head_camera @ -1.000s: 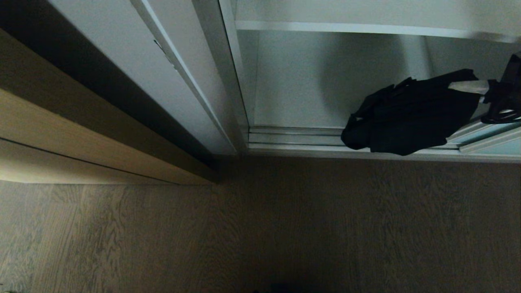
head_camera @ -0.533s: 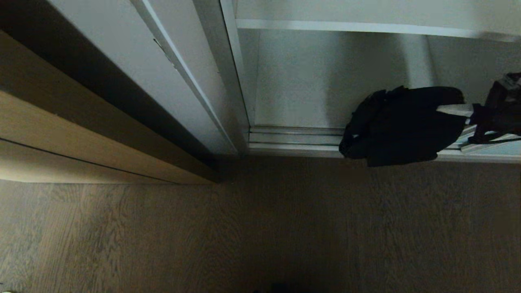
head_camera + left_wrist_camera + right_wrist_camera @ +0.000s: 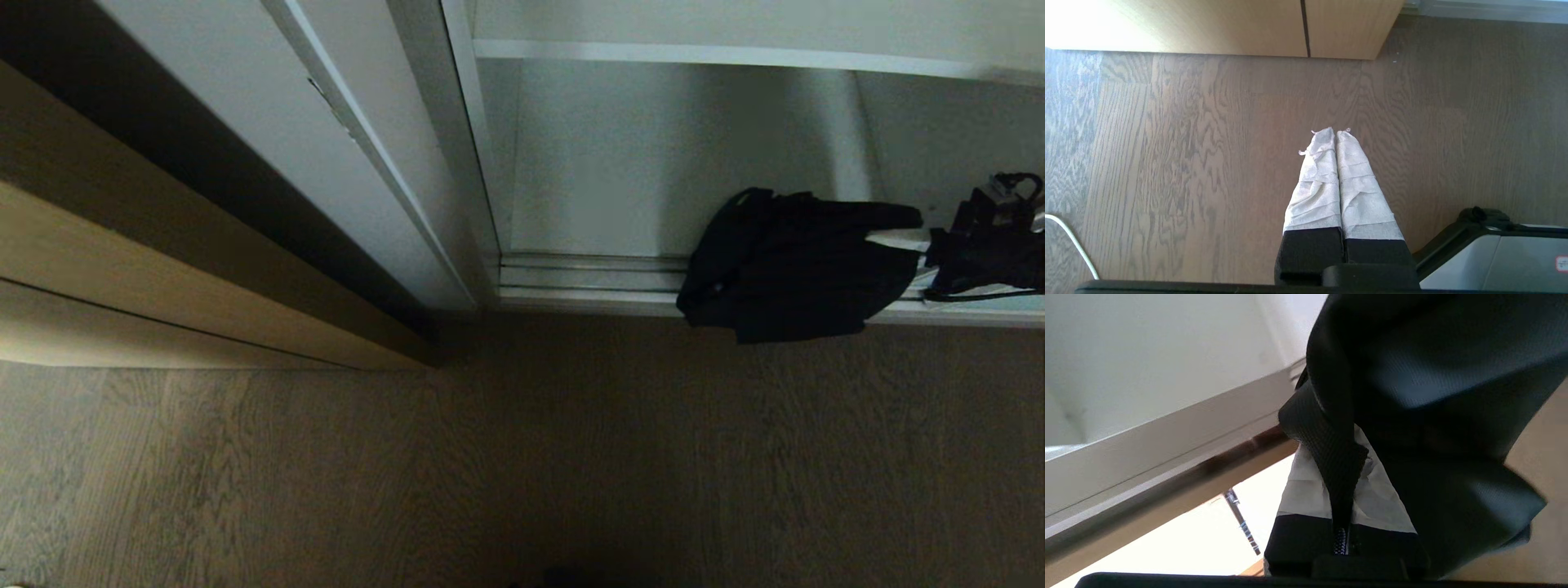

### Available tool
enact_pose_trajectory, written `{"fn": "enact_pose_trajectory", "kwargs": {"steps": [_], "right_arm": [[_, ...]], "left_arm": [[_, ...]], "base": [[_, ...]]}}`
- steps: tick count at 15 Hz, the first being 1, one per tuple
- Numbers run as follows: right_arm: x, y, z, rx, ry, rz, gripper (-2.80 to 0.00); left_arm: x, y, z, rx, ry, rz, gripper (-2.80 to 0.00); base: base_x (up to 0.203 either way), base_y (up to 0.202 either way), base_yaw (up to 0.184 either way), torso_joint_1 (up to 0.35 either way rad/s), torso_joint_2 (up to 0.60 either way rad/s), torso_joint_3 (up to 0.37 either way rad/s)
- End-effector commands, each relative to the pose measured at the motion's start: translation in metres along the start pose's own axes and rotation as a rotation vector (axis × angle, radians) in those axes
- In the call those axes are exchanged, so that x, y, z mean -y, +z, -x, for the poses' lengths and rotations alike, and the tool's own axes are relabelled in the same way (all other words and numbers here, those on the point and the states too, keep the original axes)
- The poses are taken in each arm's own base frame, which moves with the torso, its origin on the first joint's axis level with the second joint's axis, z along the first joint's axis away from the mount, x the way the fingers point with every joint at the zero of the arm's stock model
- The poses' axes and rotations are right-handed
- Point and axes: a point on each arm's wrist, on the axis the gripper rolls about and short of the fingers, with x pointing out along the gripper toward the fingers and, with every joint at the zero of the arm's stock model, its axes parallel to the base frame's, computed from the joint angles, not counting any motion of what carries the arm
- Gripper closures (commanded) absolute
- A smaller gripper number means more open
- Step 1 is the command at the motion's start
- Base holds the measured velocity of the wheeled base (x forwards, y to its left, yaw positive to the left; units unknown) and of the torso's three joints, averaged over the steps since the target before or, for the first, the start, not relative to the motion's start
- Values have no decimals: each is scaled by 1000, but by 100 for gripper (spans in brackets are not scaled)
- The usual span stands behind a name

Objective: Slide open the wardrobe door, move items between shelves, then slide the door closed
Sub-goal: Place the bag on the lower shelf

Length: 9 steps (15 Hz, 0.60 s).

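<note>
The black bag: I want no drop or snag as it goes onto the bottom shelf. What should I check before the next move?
1. Right hand shut on the soft black fabric bag: ok, a strap sits between its fingers.
2. Bag landed: not ok, it overhangs the silvery floor track.
3. Space on the white bottom shelf left of the bag: ok.
4. Left hand out of the way: ok, shut above the wooden floor.
5. Bag snagged on the track: cannot tell.

Both tools are built alike: two long fingers wrapped in creased white cloth tape are seated in black blocks. On the left tool [image 3: 1336, 132] frayed tape ends are seen at the tips. A grey-white body panel edged in black [image 3: 1486, 249] is seen at four o'clock of it. The right tool [image 3: 918, 238] is backed by a black wrist with looped black cable [image 3: 1016, 184] at twelve o'clock.
</note>
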Motion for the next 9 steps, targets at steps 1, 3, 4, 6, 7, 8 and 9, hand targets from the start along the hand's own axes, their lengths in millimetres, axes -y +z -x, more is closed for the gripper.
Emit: {"fn": "enact_pose_trajectory", "kwargs": {"steps": [1,3,4,6,7,8,9], "right_arm": [[26,8,-9,22,-20,-5,0],[29,16,-13,48,-22,24,0],[30,19,-15,53,-18,33,0],[23,25,-22,69,-10,62,0],[15,25,-31,84,-12,72,0],[6,25,-32,90,-3,93,0],[-5,27,-31,94,12,117,0]], "left_arm": [[0,0,0,0,1,0,0],[0,0,0,0,0,0,0],[0,0,0,0,1,0,0],[0,0,0,0,2,0,0],[0,0,0,0,2,0,0],[0,0,0,0,1,0,0],[0,0,0,0,0,0,0]], "base": [[0,0,0,0,0,0],[0,0,0,0,0,0],[0,0,0,0,0,0],[0,0,0,0,0,0],[0,0,0,0,0,0],[0,0,0,0,0,0],[0,0,0,0,0,0]]}}
